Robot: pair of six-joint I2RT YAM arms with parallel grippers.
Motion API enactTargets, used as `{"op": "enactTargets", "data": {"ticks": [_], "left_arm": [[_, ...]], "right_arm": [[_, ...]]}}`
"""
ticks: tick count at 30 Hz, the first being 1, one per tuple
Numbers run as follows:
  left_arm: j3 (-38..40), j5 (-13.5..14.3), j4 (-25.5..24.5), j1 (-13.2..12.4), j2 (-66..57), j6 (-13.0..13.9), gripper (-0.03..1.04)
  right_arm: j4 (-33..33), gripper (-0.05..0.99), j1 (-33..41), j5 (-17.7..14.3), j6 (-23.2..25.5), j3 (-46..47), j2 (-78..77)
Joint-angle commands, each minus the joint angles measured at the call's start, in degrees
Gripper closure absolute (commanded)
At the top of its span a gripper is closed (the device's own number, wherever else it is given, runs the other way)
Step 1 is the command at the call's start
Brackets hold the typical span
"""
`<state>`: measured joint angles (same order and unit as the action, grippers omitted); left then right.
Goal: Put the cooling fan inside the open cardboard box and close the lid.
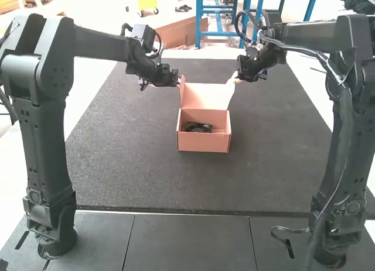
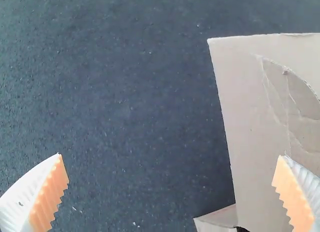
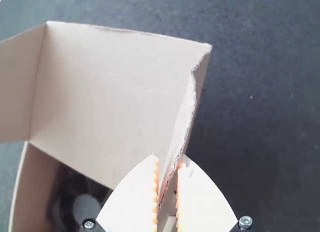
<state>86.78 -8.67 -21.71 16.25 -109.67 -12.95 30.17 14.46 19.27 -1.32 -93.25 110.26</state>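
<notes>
Dark grey speckled matting is covering the tabletop, and we are seeing the small open tan cardboard box sitting near its middle. Inside the box, the black cooling fan is lying on the bottom. Behind it, the box's lid is standing upright off the rear wall, with a side flap at each end folding forward. Our right tool is clenching the edge of the lid's flap on that side, its white ribbed fingers with orange pads pressing the cardboard between them. Our left tool is hovering released, fingers spread wide, just beside the lid's other flap; we cannot tell if it is touching.
</notes>
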Motion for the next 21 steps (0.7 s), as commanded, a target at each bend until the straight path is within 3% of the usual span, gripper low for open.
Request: {"op": "enactTargets", "data": {"ticks": [1, 11, 14, 21], "left_arm": [[2.51, -0.74, -0.08, 0.71, 1.03, -0.50, 0.04], [2.87, -1.70, -3.25, 0.98, 2.44, -0.50, 0.04], [2.69, -1.79, -3.60, 1.15, 3.32, -0.50, 0.04], [2.51, -1.79, -4.21, 1.68, 4.64, -0.41, 0.04]], "right_arm": [[-0.03, 0.82, 0.57, -0.90, -2.28, 0.09, -0.83], [-0.38, 0.88, 1.01, -0.81, -2.37, 2.64, -2.59], [-1.26, 0.95, 1.10, -0.63, -2.02, 4.13, -3.38], [-3.45, 0.95, 1.01, -0.72, -1.49, 7.21, -6.55]]}}
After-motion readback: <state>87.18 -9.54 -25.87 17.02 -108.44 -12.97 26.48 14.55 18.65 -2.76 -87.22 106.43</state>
